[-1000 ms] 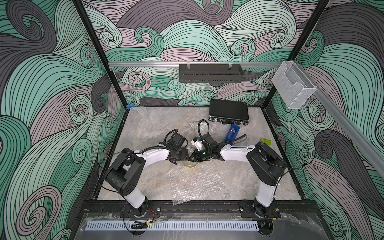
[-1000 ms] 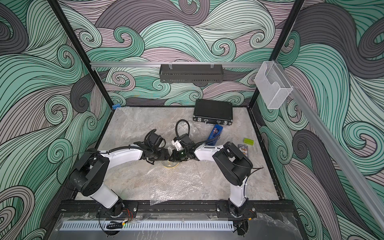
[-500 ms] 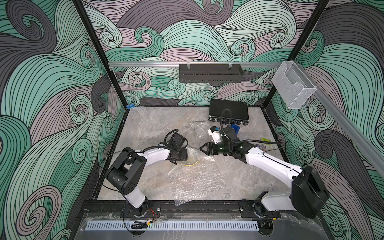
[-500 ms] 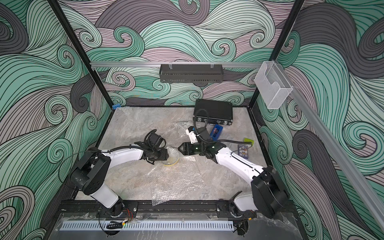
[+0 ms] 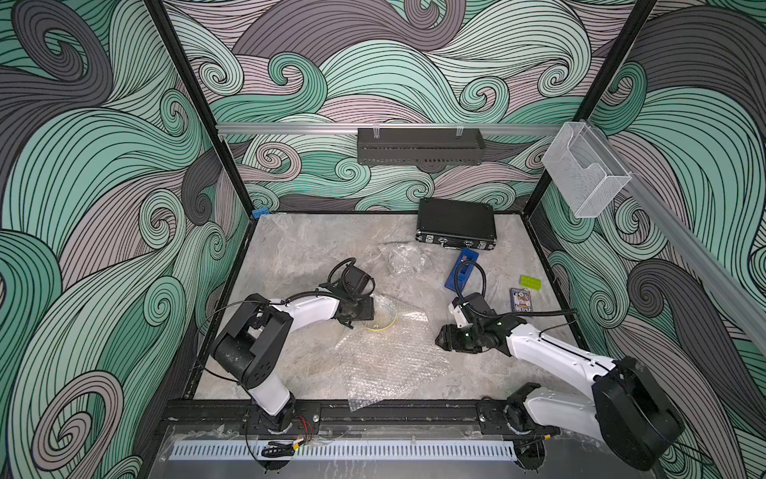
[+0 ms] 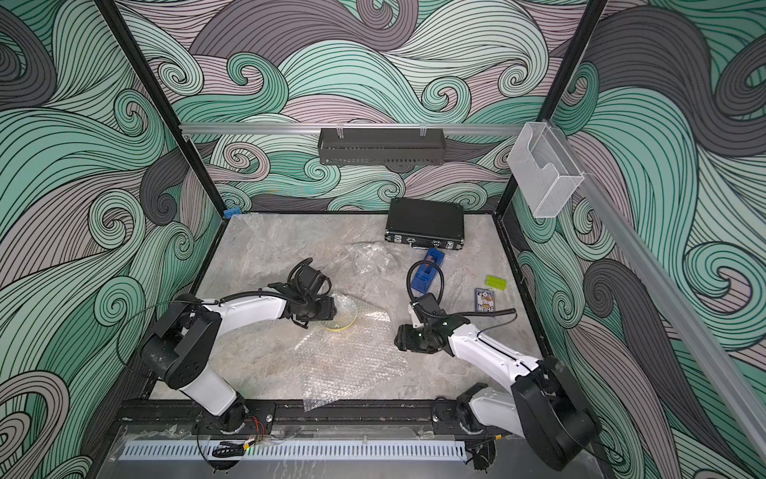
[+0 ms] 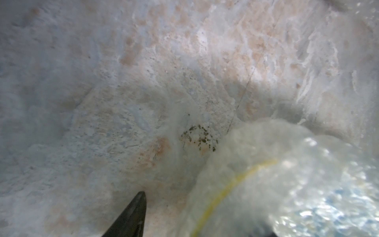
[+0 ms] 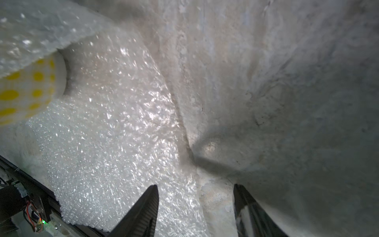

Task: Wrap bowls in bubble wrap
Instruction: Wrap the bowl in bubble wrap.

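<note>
- Both top views: a grey marbled table is seen, with two white arms reaching in from its front edge.
- A big bubble wrap sheet is spread flat on the table between the arms.
- A shut black case is laid by the back wall.
- A crumpled bubble wrap lump is seen just in front of the case. What is inside cannot be told.
- The left gripper is placed right at the bowl. In the left wrist view one finger is seen clear of the wrapped rim, so the jaws are apart and nothing is pinched.
- The right gripper is spread apart and empty, at the sheet's right edge.
- The bowl, dotted yellow outside, is set on the sheet's far corner, with a flap of wrap folded over it.
- A blue box, a card pack and a green toy brick are laid to the right.
</note>
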Controlling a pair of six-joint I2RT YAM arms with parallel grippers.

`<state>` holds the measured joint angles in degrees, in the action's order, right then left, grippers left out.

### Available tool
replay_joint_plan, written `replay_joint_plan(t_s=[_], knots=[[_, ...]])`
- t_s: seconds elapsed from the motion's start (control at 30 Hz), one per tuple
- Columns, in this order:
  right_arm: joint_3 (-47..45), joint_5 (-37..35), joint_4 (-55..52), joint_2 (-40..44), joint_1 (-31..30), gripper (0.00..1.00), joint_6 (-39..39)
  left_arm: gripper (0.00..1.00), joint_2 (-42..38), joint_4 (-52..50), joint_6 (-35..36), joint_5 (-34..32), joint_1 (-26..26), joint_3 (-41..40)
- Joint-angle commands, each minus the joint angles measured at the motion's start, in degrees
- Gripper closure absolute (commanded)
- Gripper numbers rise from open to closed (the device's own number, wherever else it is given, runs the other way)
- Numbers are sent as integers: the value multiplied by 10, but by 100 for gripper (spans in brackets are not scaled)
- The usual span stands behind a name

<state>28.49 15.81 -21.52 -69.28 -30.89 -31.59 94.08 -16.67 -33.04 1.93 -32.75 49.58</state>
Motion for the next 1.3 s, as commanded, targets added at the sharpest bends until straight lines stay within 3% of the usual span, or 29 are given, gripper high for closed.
replay_joint_plan(t_s=[0.0, 0.2, 0.33, 0.43, 0.57, 0.77, 0.97, 1.27], knots=[[-7, 41, 35, -15, 0, 42, -12, 38, 13, -14, 3, -15, 3, 2], [9, 105, 104, -105, 0, 54, -25, 39, 10, -12, 3, -12, 3, -1], [22, 111, 123, -134, 0, 69, -29, 39, 4, -10, 3, -12, 2, -7], [37, 111, 125, -124, 0, 85, -26, 39, 2, -12, 3, -12, 2, -6], [63, 131, 124, -98, -1, 100, -19, 39, 1, -10, 3, -13, 2, -9], [107, 158, 136, -63, -27, 100, -23, 41, -4, -4, 3, -11, 2, -12], [161, 166, 157, -84, -76, 100, -34, 42, -3, 3, 4, -4, 0, -15], [270, 153, 186, -233, -114, 100, -35, 44, -10, 22, 4, 6, -9, -27]])
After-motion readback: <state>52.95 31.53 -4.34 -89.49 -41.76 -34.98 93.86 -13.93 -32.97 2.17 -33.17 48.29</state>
